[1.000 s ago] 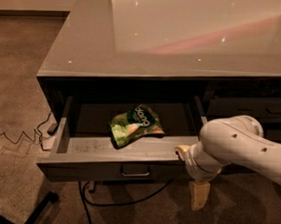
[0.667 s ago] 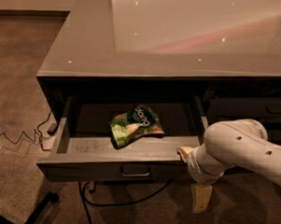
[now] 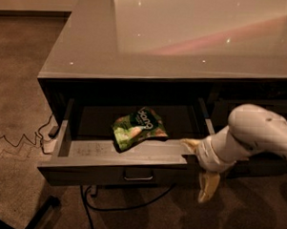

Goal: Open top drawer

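Observation:
The top drawer point(image 3: 103, 171) stands pulled out from under the grey counter, its dark front panel toward me with a small metal pull point(image 3: 138, 175) at its centre. A green snack bag point(image 3: 138, 128) lies in its shallow grey tray point(image 3: 87, 148). My gripper point(image 3: 199, 165) is at the right end of the drawer front. One yellowish finger point(image 3: 190, 144) lies at the panel's top edge and the other point(image 3: 208, 187) hangs below in front, so the jaws are apart and hold nothing. The white arm point(image 3: 252, 135) reaches in from the right.
The glossy grey countertop point(image 3: 185, 37) overhangs the drawer. Another dark drawer front point(image 3: 258, 107) is to the right, behind my arm. Black cables point(image 3: 125, 204) trail on the carpet below the drawer and more cable point(image 3: 18, 139) lies at the left. A dark leg point(image 3: 34, 216) crosses the lower left.
My arm and gripper have shifted a little to the right and up along the drawer front. The drawer and snack bag have not moved.

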Action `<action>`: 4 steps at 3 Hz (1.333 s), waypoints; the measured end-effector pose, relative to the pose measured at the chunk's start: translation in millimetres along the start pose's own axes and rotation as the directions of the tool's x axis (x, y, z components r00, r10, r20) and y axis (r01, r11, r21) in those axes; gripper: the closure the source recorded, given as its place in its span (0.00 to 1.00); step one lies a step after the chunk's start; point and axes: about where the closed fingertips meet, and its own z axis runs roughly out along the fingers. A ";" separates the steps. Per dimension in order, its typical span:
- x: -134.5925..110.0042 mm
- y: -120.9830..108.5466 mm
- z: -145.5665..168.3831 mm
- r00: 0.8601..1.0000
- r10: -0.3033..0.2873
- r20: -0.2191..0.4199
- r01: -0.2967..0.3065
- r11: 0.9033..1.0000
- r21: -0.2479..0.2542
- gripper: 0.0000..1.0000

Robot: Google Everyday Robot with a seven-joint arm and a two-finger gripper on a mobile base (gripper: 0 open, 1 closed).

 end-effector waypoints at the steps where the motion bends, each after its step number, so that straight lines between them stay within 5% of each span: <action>1: -19.4 -35.2 -22.0 0.992 -0.100 0.080 0.097 0.995 0.035 0.00; 2: -36.7 -66.3 -44.1 0.978 -0.166 0.129 0.158 0.985 0.073 0.00; 4: -38.2 -72.7 -49.9 0.976 -0.174 0.130 0.163 0.983 0.087 0.41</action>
